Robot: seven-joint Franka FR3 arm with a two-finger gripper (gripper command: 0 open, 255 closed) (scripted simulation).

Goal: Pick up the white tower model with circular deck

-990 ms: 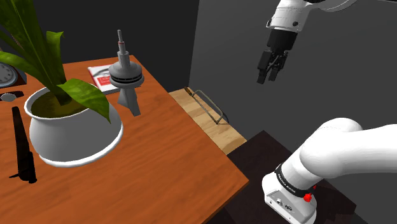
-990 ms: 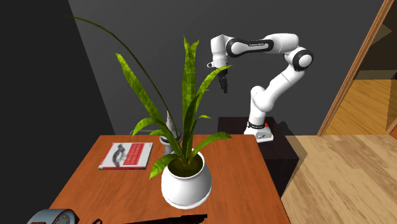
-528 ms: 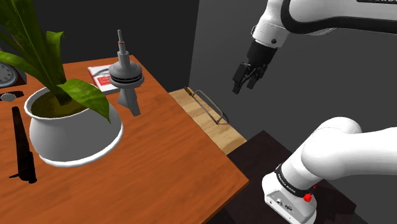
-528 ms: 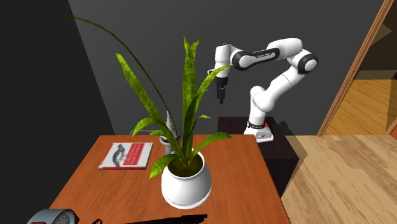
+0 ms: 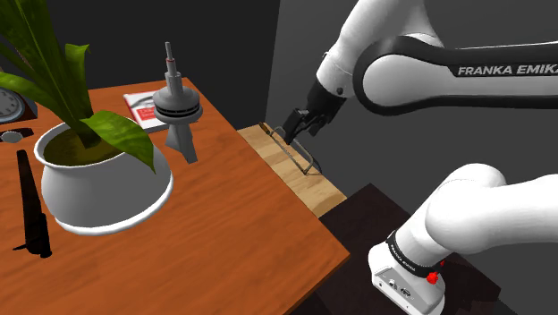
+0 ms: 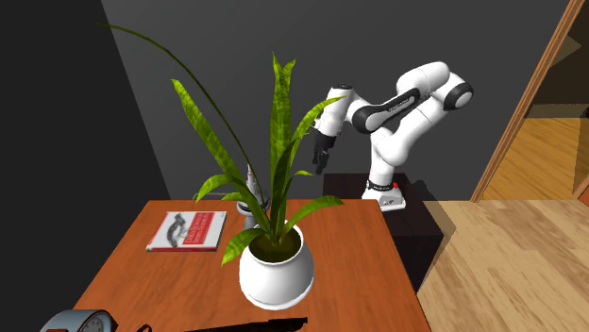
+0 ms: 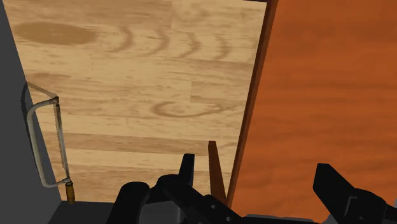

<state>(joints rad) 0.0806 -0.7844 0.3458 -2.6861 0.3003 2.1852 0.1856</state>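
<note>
Your gripper [image 5: 298, 123], jaws wide apart and empty, hangs off the table [image 5: 241, 215], to the shoulder view's right of the grey tower model [image 5: 177, 106].

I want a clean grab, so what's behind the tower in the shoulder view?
A red-and-white booklet lies flat on the table behind the tower. The tower's deck covers part of the booklet, so its full outline cannot be seen.

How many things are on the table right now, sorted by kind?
grey tower model: 1
potted plant: 1
red and white booklet: 1
clock: 1
long black object: 1
small grey round piece: 1
Total: 6
</note>
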